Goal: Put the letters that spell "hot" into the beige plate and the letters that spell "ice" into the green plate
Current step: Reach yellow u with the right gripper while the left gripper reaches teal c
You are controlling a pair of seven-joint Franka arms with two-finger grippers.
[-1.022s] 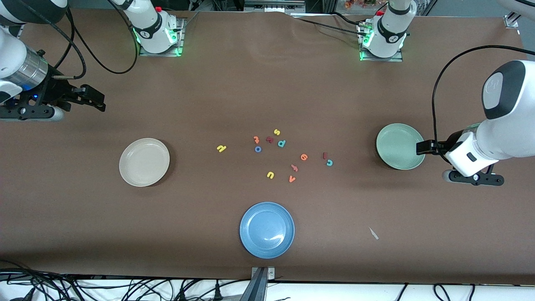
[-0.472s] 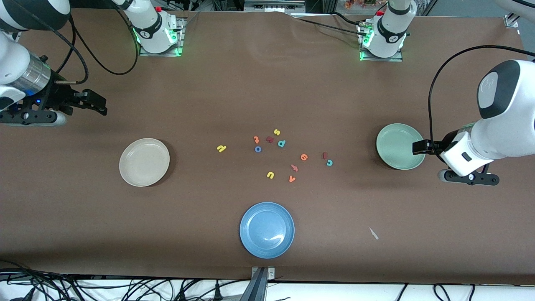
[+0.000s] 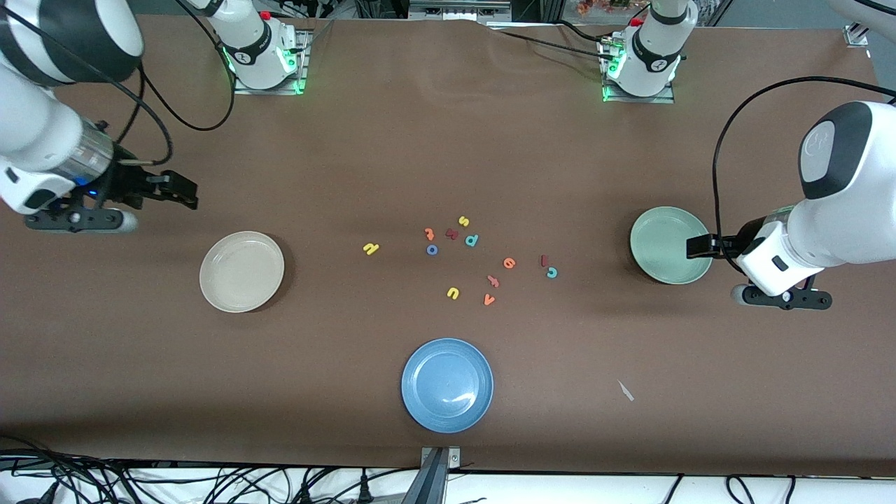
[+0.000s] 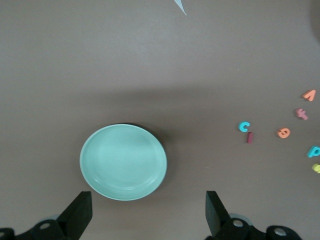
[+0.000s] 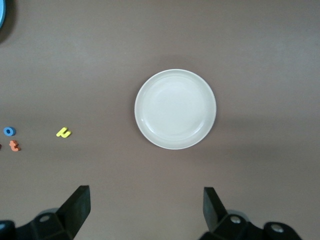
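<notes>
Letters of coloured foam lie scattered mid-tabletop: yellow "h" (image 3: 371, 248), blue ring "o" (image 3: 432, 249), orange "t" (image 3: 429, 234), dark red "i" (image 3: 544, 260), teal "c" (image 3: 551, 272), orange "e" (image 3: 509, 263). Round beige plate (image 3: 241, 271) and sage-green plate (image 3: 670, 244) sit bare at either end. Left gripper (image 3: 700, 246) hangs over the green plate's rim, right gripper (image 3: 183, 194) above the brown tabletop (image 3: 448, 140) near the beige one, both spread apart.

Beige plate (image 5: 175, 109) empty; right tool (image 5: 145, 210) spread wide above table.

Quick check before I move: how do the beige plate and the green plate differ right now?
The beige plate is cream and lies toward the right arm's end of the table; the green plate is pale sage and lies toward the left arm's end. The left gripper hangs over the green plate's edge; the right gripper is not over the beige plate. Both are round, shallow, same-sized and hold no letters.
</notes>
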